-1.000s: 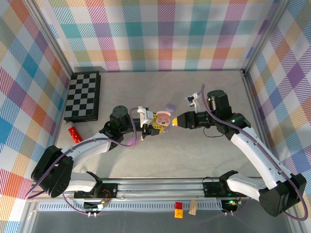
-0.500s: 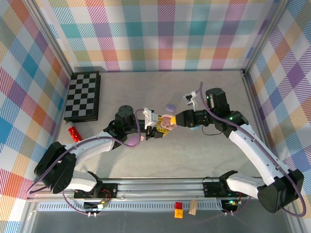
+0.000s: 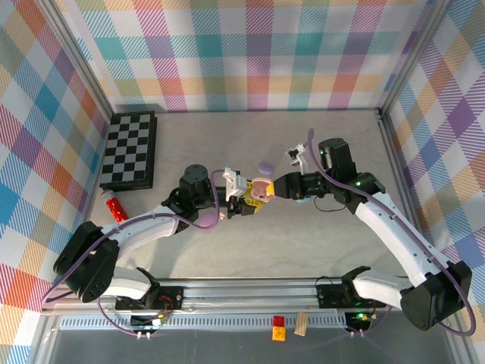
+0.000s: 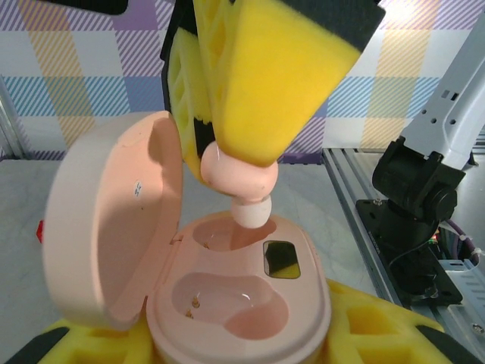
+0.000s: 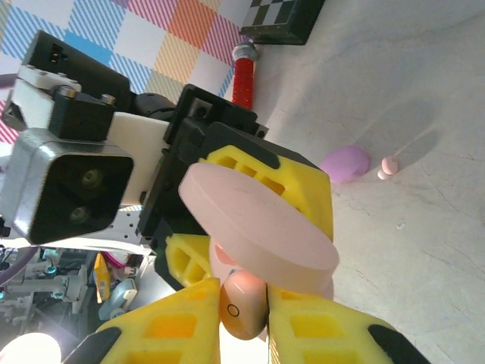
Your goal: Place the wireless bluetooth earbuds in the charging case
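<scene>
Two grippers meet over a pale grey worktop (image 3: 250,250), boxed in on three sides by pastel plaid walls (image 3: 250,53). A chessboard (image 3: 130,149) lies at the back left with a red cylinder (image 3: 115,207) just in front of it. A lilac case (image 3: 265,167) sits on the surface behind the grippers, a loose pink earbud (image 5: 389,164) beside the pink-purple case at the front left.

The left gripper (image 3: 250,199) is clamped on the pink charging case (image 4: 227,303), whose lid stands open with its two sockets facing up. The right gripper (image 5: 242,322) pinches the held earbud (image 4: 241,178) between its yellow pads, the tip at the mouth of the right-hand socket.

Against a second ago, we see the left gripper has carried the case rightward and the gap to the right gripper has closed. The lilac case has not shifted.
</scene>
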{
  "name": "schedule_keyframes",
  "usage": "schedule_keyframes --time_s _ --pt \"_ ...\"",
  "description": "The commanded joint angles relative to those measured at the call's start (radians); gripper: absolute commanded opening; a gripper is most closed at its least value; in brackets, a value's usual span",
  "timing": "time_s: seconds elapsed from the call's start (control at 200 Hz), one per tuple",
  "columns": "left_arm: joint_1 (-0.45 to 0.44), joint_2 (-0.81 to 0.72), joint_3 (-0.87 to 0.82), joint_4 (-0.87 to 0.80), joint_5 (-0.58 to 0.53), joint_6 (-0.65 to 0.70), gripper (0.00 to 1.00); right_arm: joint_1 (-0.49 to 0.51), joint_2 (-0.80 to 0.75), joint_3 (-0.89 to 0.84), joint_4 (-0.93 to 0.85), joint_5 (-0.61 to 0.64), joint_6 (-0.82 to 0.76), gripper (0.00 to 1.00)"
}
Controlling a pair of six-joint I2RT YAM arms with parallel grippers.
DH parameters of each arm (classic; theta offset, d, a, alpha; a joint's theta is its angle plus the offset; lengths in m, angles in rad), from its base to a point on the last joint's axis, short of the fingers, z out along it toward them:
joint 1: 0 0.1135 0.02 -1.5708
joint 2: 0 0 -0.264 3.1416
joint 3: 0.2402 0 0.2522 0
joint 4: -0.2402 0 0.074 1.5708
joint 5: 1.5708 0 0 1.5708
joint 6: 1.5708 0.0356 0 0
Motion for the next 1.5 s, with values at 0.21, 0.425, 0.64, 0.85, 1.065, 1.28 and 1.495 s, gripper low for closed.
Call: schedule_keyframes --time_s 0.21,0.425,0.64,0.85,1.065,1.28,1.495 --pt "-0.008 0.001 0.034 0.063 0.012 -0.008 0.32 -0.007 0.01 -0.001 -0.048 0.029 -0.051 0.17" --pt "-0.008 0.005 0.034 0.07 0.013 -0.013 0.32 -0.007 0.008 0.005 -0.028 0.019 -0.039 0.24" --pt "-0.004 -0.004 0.017 0.072 -0.01 -0.01 0.33 -0.009 -0.031 -0.003 0.0 0.018 -0.03 0.28" --pt "0.03 -0.017 -0.008 0.086 -0.039 -0.012 0.33 -0.015 -0.114 -0.05 0.07 -0.015 -0.038 0.35" --pt "0.158 -0.047 -0.073 0.173 -0.057 -0.064 0.33 -0.02 -0.184 -0.174 0.191 0.065 0.021 0.36" --pt "0.28 -0.128 -0.136 0.198 -0.07 -0.093 0.33 -0.018 -0.07 -0.278 0.312 0.116 0.117 0.38" --pt "0.373 -0.157 -0.199 0.297 -0.103 -0.161 0.33 0.05 0.171 -0.329 0.491 0.2 0.161 0.39"
